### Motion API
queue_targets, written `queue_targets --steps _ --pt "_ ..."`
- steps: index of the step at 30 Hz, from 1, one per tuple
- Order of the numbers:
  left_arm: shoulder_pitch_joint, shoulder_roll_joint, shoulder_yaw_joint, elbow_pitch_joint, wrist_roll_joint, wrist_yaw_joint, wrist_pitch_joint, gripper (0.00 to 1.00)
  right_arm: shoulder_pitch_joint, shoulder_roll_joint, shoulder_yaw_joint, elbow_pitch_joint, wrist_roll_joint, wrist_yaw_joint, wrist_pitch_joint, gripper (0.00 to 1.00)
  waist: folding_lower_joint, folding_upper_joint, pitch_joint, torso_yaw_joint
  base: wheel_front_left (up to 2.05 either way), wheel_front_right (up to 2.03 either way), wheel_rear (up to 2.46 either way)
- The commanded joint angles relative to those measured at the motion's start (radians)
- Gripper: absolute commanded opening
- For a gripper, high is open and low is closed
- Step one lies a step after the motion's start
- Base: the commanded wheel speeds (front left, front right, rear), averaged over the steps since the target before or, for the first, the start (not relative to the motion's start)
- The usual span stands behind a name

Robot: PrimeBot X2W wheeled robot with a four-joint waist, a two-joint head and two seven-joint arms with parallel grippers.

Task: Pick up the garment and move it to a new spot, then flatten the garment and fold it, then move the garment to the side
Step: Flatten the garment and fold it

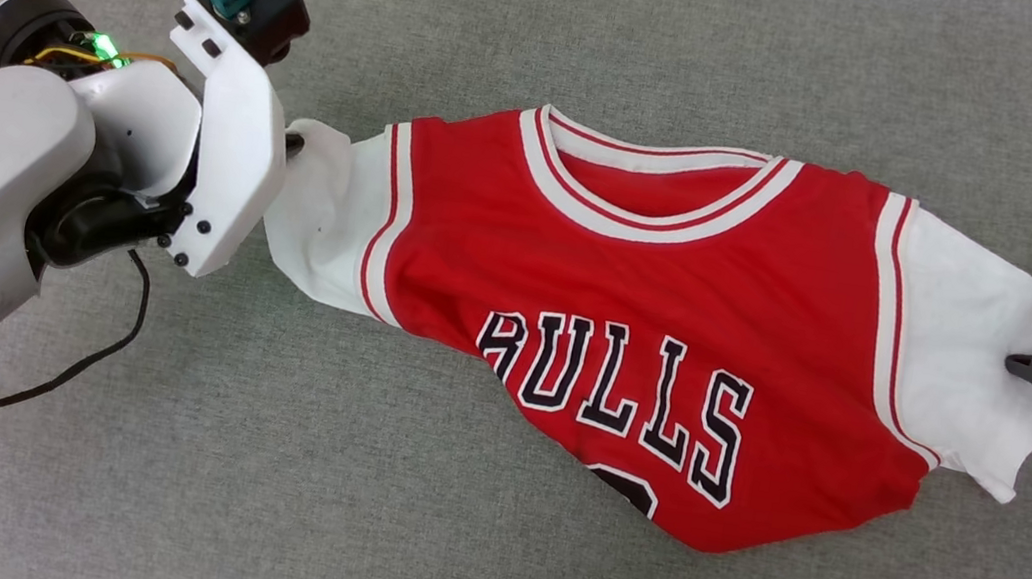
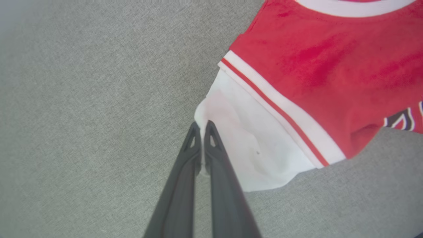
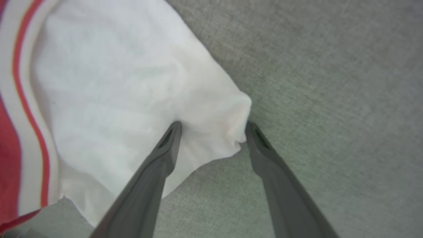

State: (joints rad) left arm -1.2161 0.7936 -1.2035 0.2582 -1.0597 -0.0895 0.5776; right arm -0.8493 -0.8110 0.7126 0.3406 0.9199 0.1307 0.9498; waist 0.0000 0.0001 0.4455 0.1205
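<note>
Jersey (image 1: 659, 279) stretched on grey surface (image 1: 555, 12), long axis 9 to 3 o'clock. Left fingers (image 2: 185, 172) pinch the 9 o'clock sleeve (image 2: 251, 148). Right fingers (image 3: 155, 172) stand wide, straddling the 3 o'clock sleeve (image 3: 132, 72) (apparently ungripped).

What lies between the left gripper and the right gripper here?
The garment spans the stretch in the head view: left gripper shut on one white sleeve, right gripper open around the other.

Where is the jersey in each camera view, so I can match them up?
Head view: the jersey spans the centre, sleeve to sleeve.
Left wrist view: upper right; its white sleeve meets the shut left gripper.
Right wrist view: upper left; the sleeve end sits between the open right gripper fingers.
Shared landmark: the red-and-white striped sleeve trim.
</note>
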Motion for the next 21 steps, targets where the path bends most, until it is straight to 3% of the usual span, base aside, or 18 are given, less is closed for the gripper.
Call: queue_targets --steps 1,2,3,4,21 --pt "0.0 -0.003 -0.002 0.007 -0.002 -0.005 -0.006 0.0 0.042 0.044 0.039 0.026 0.009 0.0 -0.019 1.0 0.0 -0.0001 -0.008 -0.006 0.0 0.0 0.0" --pt "0.006 -0.003 -0.002 0.012 -0.005 -0.005 -0.012 0.0 0.032 0.044 0.043 0.031 0.003 0.0 -0.037 0.49 0.0 -0.0001 -0.015 -0.01 0.0 0.0 0.0" --pt "0.008 -0.005 -0.001 0.014 -0.002 -0.008 -0.024 0.0 0.021 0.043 0.044 0.04 -0.005 0.0 -0.058 0.35 0.0 -0.0001 -0.025 -0.013 0.0 0.0 0.0" --pt "0.012 -0.007 0.0 0.019 -0.003 -0.011 -0.03 0.0 0.008 0.041 0.044 0.046 -0.007 0.0 -0.078 0.0 0.0 -0.0001 -0.036 -0.016 0.0 0.0 0.0" --pt "-0.018 0.045 0.054 -0.044 0.021 -0.025 -0.179 0.0 -0.125 -0.054 0.044 -0.053 0.035 0.0 -0.447 0.0 0.0 -0.0001 -0.231 -0.07 0.0 0.0 0.0"
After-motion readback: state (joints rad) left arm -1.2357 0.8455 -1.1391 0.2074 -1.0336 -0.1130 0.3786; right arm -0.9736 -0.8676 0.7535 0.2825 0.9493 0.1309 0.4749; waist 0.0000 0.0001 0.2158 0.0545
